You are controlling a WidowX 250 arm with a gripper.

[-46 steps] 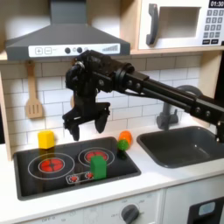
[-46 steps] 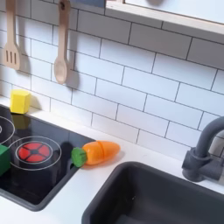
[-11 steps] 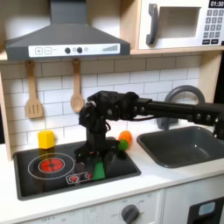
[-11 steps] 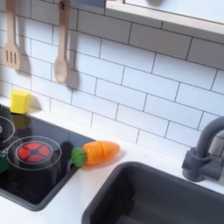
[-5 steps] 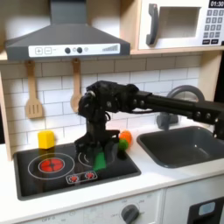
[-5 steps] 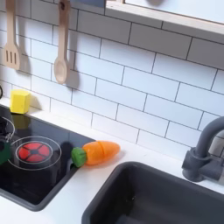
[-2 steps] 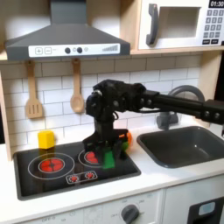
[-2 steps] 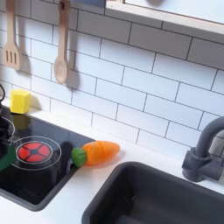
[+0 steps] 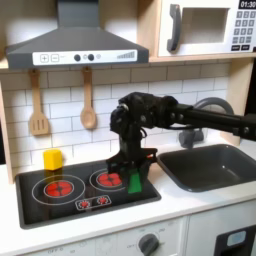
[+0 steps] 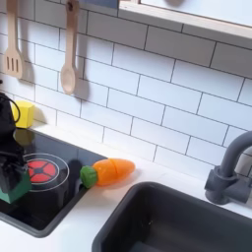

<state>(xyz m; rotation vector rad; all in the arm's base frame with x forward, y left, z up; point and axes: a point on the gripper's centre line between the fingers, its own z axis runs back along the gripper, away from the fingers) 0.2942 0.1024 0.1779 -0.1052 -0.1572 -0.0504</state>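
My black gripper (image 9: 133, 176) is low over the right side of the toy stovetop (image 9: 60, 205), shut on a small green block (image 9: 135, 184). In the second exterior view the gripper (image 10: 9, 169) shows at the left edge with the green block (image 10: 14, 189) under it, by the red burner (image 10: 41, 170). An orange toy carrot (image 10: 108, 171) with a green end lies on the counter just off the stove, to the second exterior view's right of the block. A yellow block (image 9: 52, 158) stands at the back left by the wall; the yellow block (image 10: 24, 112) is partly behind the arm.
A dark sink basin (image 9: 210, 166) with a grey faucet (image 10: 228, 167) lies on the first exterior view's right. A wooden spatula (image 9: 38, 105) and a wooden spoon (image 9: 87, 100) hang on the tiled wall. A range hood (image 9: 75, 42) and microwave (image 9: 205, 25) sit overhead.
The gripper came down on the green block and has carried it toward the first exterior view's right across the stovetop, entering the second exterior view's left edge. The carrot has not moved.
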